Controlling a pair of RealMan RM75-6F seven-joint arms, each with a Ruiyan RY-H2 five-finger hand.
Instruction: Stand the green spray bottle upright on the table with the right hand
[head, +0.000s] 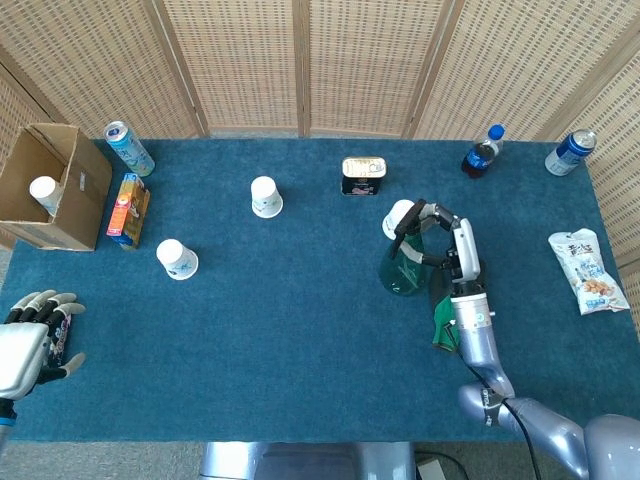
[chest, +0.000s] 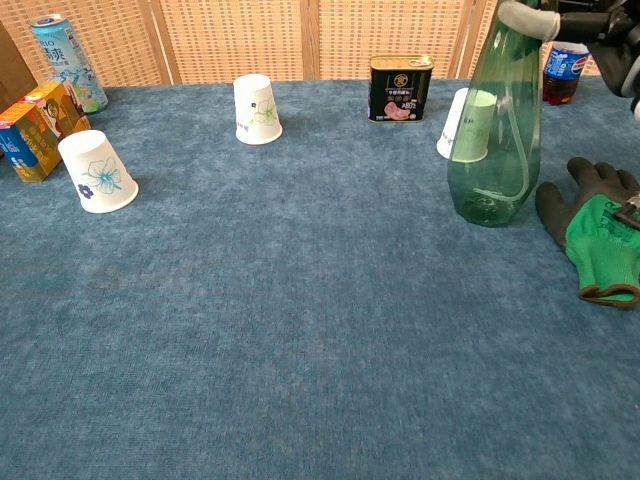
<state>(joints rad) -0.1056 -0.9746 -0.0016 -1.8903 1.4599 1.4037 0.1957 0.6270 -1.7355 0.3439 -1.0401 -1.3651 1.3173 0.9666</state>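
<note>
The green spray bottle (chest: 497, 130) is standing upright on the blue table (chest: 300, 320), its top cut off in the chest view, partly hiding a white cup (chest: 461, 123). The right hand (head: 437, 235) is gripping its neck. The left hand (head: 32, 335) is hanging open-fingered at the table's near corner. Wicker screens (head: 300, 60) are lining the back.

The chest view cut off my right hand (chest: 600, 25) at the top edge, so the spray head under my fingers (chest: 527, 17) stayed unseen. From above, my fingers seemed to cover the green spray bottle (head: 404, 268) top. Just behind my fingers, the paper cup (chest: 456, 122) was half hidden by the bottle.
</note>
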